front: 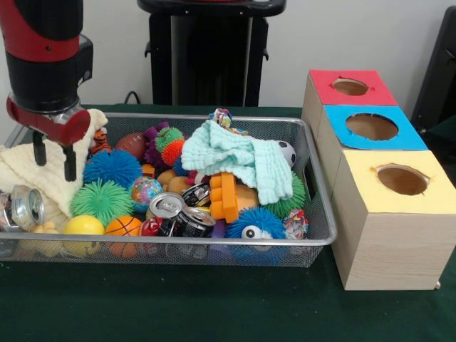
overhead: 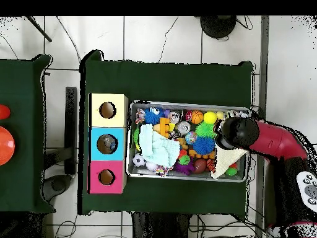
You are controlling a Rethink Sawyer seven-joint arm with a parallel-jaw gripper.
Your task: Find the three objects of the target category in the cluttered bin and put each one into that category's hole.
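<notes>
We are noting a mint-green cloth point(front: 239, 160), a cream cloth point(front: 43, 178), blue point(front: 112, 167) and green point(front: 102, 200) spiky balls, an orange block point(front: 224, 197), a yellow ball point(front: 83, 226), silver cans point(front: 166, 206), and boxes topped red point(front: 350, 87), blue point(front: 372, 127) and yellow point(front: 400, 180) on a dark green tablecloth point(front: 178, 303).

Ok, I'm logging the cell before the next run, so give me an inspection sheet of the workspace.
Surface: dark green cloth-covered table.
Job's things: wire mesh bin packed with toys; three wooden boxes beside it, each with one round hole on top: red box, blue box, yellow box.
Clutter: mint cloth draped over the pile, cream cloth, spiky rubber balls, drink cans, orange building block, small basketball.
Hand: hand open, holding nothing, fingers pointing down over the cream cloth at one end of the bin.
Cables: several trail across the tiled floor beyond the table.
Surroundings: second green table with orange objects in the overhead view.
</notes>
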